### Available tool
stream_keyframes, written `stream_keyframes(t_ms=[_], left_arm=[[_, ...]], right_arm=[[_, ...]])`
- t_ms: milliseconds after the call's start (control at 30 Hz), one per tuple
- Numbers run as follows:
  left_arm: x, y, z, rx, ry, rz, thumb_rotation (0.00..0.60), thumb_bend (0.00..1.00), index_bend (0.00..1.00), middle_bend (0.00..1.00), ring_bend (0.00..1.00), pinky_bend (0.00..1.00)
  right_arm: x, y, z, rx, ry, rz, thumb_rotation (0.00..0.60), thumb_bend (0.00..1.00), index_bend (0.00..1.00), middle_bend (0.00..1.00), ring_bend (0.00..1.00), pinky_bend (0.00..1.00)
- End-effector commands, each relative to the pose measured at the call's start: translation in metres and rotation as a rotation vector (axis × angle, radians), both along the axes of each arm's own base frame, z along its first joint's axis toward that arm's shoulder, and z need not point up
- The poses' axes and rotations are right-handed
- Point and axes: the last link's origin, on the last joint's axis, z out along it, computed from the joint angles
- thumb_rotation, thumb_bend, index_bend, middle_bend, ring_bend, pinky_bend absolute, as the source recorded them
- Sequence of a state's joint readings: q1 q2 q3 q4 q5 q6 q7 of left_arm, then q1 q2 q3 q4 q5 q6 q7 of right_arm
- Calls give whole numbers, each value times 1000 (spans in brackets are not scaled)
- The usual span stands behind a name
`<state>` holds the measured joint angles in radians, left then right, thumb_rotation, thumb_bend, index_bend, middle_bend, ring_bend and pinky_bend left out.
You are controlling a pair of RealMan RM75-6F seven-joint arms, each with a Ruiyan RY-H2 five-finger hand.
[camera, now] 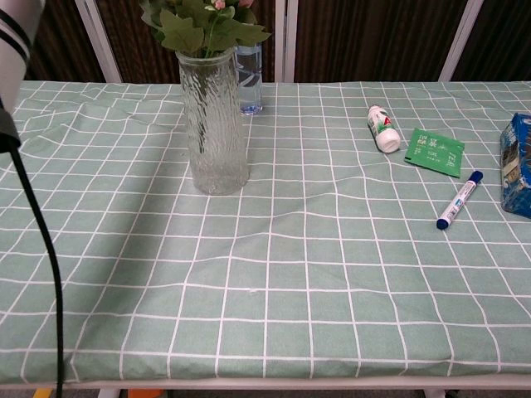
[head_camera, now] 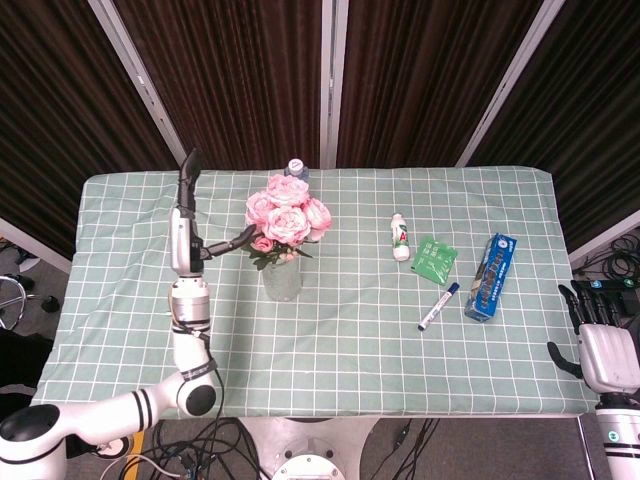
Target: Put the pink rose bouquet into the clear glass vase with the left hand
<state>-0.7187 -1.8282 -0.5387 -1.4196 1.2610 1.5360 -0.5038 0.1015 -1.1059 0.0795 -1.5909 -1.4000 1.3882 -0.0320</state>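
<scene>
The pink rose bouquet (head_camera: 287,214) stands upright in the clear glass vase (head_camera: 281,281) at the table's back left. In the chest view its green leaves (camera: 204,25) and bits of pink show above the ribbed vase (camera: 215,124). My left hand (head_camera: 186,205) is to the left of the flowers, holding nothing, with its dark fingers (head_camera: 189,166) pointing up and away and its thumb reaching toward the leaves. My right hand (head_camera: 598,335) hangs off the table's front right corner, fingers apart and empty.
A water bottle (head_camera: 294,168) stands just behind the vase. On the right lie a small white bottle (head_camera: 400,238), a green packet (head_camera: 433,258), a blue marker (head_camera: 437,306) and a blue box (head_camera: 489,277). My left arm's cable (camera: 37,224) hangs at the chest view's left edge.
</scene>
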Motion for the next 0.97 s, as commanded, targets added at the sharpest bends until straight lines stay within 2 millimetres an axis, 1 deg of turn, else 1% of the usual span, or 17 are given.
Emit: stream_keyframes(t_ms=[33, 100, 200, 300, 333, 400, 433, 533, 600, 667, 700, 767, 967], left_arm=[[-16, -4, 21, 74, 30, 32, 600, 0, 0, 0, 0, 39], [-30, -6, 33, 120, 78, 66, 600, 2, 0, 0, 0, 46], [-59, -10, 47, 155, 246, 133, 600, 12, 0, 0, 0, 68], [-93, -15, 55, 119, 556, 171, 600, 14, 16, 2, 0, 79], [-107, -21, 57, 89, 703, 174, 600, 14, 27, 10, 0, 70], [-125, -30, 60, 32, 926, 173, 600, 14, 54, 39, 0, 31], [-135, -39, 61, -10, 1047, 171, 600, 14, 54, 41, 0, 20], [-151, -66, 62, -122, 1230, 187, 600, 15, 34, 16, 0, 21], [-159, -81, 63, -149, 1295, 226, 600, 11, 5, 13, 0, 23], [-170, -98, 60, -151, 1354, 283, 600, 3, 0, 13, 0, 29], [-176, -109, 56, -167, 1361, 308, 600, 0, 0, 13, 0, 32], [-184, -123, 51, -200, 1366, 337, 600, 0, 0, 7, 0, 33], [-203, -157, 49, -227, 1400, 387, 600, 0, 0, 0, 0, 34]], right_arm=[[0, 0, 0, 0, 0, 2, 600, 222, 0, 0, 0, 0], [1, 0, 0, 1, 0, 5, 600, 222, 0, 0, 0, 0], [2, 0, 0, -2, 0, 16, 600, 222, 0, 0, 0, 0], [5, 0, 0, -8, 0, 34, 600, 223, 0, 0, 0, 0], [6, 1, 0, -11, 0, 41, 600, 223, 0, 0, 0, 0], [8, 1, 0, -16, 0, 50, 600, 223, 0, 0, 0, 0], [9, 2, 0, -18, -1, 54, 600, 222, 0, 0, 0, 0], [11, 2, 1, -20, -5, 63, 600, 222, 0, 0, 0, 0], [12, 2, 0, -12, -5, 72, 600, 217, 0, 0, 0, 0], [13, 3, -2, 2, -6, 85, 600, 207, 0, 0, 0, 0], [14, 4, -3, 11, -5, 91, 600, 202, 0, 0, 0, 0], [14, 4, -4, 20, -1, 97, 600, 194, 0, 0, 0, 0], [16, 5, -5, 15, 3, 106, 600, 191, 0, 0, 0, 0]])
